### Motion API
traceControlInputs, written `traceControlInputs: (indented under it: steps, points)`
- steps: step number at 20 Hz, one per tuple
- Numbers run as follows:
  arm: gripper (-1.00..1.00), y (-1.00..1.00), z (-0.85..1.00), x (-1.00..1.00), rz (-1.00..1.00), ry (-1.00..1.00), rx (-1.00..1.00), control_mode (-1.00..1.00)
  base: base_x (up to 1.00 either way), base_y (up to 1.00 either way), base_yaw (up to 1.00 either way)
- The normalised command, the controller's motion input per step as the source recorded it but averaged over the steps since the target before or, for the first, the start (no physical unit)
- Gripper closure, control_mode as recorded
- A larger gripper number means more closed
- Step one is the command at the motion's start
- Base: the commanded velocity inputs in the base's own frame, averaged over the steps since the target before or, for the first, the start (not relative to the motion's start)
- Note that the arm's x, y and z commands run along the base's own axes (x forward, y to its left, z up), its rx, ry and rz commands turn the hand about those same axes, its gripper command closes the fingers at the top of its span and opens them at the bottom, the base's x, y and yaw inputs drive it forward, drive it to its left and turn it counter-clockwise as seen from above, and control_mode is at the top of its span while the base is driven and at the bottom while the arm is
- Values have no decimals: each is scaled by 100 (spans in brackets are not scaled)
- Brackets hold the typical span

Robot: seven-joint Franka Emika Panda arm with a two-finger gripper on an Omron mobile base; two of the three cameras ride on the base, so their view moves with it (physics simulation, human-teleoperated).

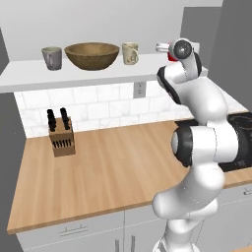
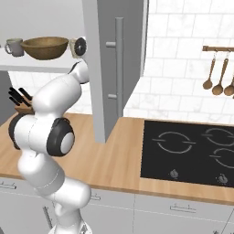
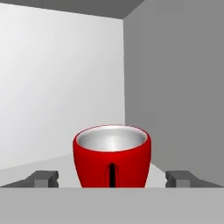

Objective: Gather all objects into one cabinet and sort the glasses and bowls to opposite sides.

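Note:
On the white shelf [image 1: 98,74] of the cabinet, a grey cup [image 1: 52,57], a wide brown wooden bowl [image 1: 92,55] and a cream mug [image 1: 130,53] stand in a row. The red cup [image 3: 112,156] stands upright at the shelf's right end, in the cabinet's corner; a sliver of the red cup [image 1: 171,57] shows behind my hand. My gripper [image 3: 112,178] is open, with a fingertip [image 3: 43,178] on each side of the red cup and a gap on both sides. The right base view shows the bowl [image 2: 45,47], the grey cup [image 2: 14,46] and the open grey cabinet door [image 2: 103,68].
A knife block [image 1: 61,135] stands on the wooden counter [image 1: 108,167] below the shelf. A black cooktop [image 2: 192,151] lies to the right, with wooden spoons [image 2: 219,73] hanging on the tiled wall. The cabinet's side wall [image 3: 175,87] is close to the right of the red cup.

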Motion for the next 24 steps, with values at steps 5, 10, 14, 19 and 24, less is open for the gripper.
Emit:
traceControlInputs:
  steps: [5, 10, 14, 19, 24]
  points:
    - [-100, 26, 0, -35, 0, 0, 0, -100, 0, 0, 0]
    - [-100, 30, 2, -61, 3, 0, 0, -100, 0, 0, 0]
    - [-100, 14, 15, -38, 16, 3, 1, -100, 0, 0, 0]
    - [-100, 54, 25, -44, 17, 7, 0, -100, 0, 0, 0]
    - [-100, 78, 12, -59, 20, 5, 0, -100, 0, 0, 0]
